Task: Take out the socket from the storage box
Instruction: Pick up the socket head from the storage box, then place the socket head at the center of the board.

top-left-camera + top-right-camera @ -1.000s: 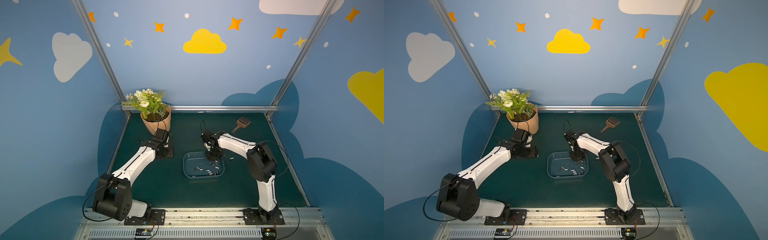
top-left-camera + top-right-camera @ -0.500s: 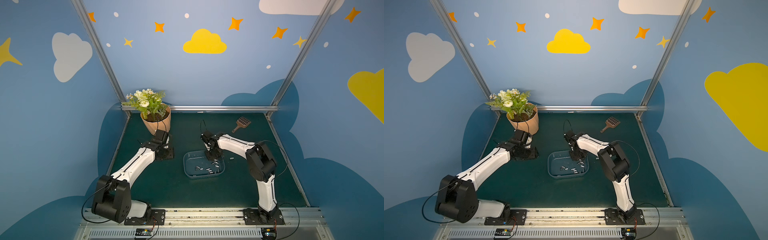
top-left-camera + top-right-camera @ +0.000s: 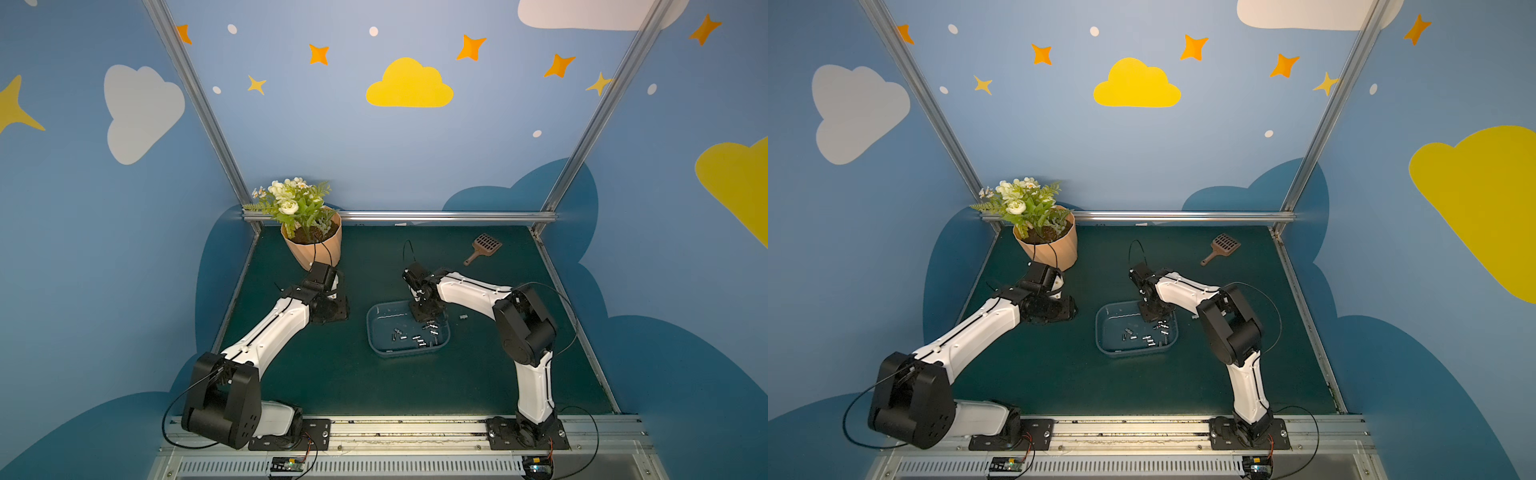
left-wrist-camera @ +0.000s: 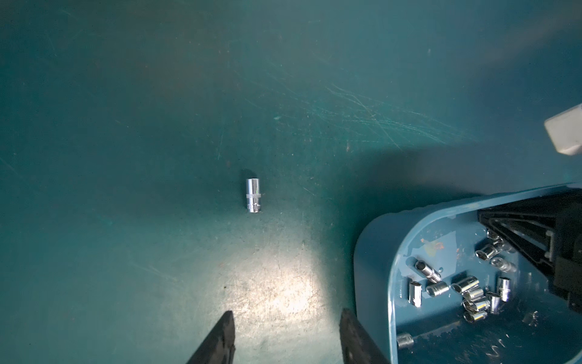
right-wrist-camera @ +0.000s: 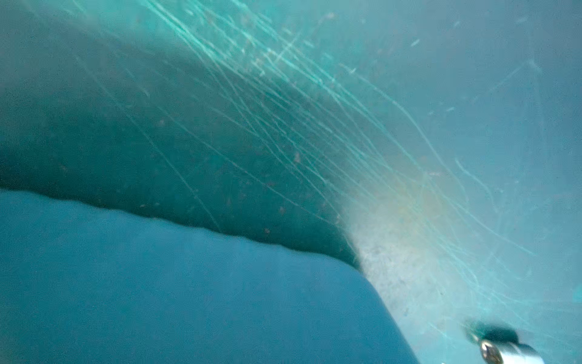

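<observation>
Right hand (image 3: 427,321) inside storage box (image 3: 383,325) among loose sockets (image 3: 419,340).

Both top views: we overlook the whole dark green tabletop (image 3: 332,374) from high front.
Wrist views: we face it closely.

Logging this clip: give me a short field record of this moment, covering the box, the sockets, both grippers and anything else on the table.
storage box: centre of the green mat, open-topped
sockets: several loose inside the box
loose socket: on the mat, just outside the box on the right arm's side
right gripper: tips inside the box among the sockets; jaw state unclear
left gripper: open, empty, above the mat beside the box
other: flowerpot, brown slotted scoop, both at the back
</observation>
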Action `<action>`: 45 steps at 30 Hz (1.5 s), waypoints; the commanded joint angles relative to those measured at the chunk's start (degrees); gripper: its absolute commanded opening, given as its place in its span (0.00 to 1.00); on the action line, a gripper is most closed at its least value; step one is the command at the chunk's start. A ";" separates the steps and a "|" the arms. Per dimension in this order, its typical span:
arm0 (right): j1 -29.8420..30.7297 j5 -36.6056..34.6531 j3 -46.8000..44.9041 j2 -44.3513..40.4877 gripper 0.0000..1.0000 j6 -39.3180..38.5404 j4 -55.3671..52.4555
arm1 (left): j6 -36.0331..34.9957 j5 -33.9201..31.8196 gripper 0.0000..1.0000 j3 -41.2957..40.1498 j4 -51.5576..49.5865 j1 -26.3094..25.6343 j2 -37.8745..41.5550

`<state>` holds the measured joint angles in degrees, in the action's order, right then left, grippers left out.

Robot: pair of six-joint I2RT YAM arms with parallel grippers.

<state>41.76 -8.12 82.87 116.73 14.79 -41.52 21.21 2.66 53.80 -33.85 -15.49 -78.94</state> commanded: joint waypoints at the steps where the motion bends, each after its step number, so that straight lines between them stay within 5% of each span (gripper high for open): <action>1: 0.04 -0.28 -1.99 -1.32 0.14 0.29 1.00 | 0.47 0.79 0.55 -0.18 -0.01 0.11 1.15; 16: -0.44 2.31 -2.25 -16.11 0.11 -2.18 -3.17 | 0.12 1.28 0.55 0.93 0.12 0.17 0.45; 25: -9.40 1.65 -7.61 -23.00 0.11 -2.80 -4.89 | 0.31 1.40 0.55 0.80 0.23 0.15 0.27; 37: -22.34 3.07 -18.39 -20.36 0.11 -2.76 0.88 | 0.27 2.16 0.55 0.96 0.87 0.13 -0.57; 45: -26.01 5.05 -17.92 -15.28 0.11 -2.15 2.23 | 0.33 2.72 0.55 0.91 1.10 0.11 -1.03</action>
<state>16.21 -4.56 63.66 100.29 11.86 -40.01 21.26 4.54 53.82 -33.04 -15.49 -79.29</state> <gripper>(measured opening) 0.137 0.548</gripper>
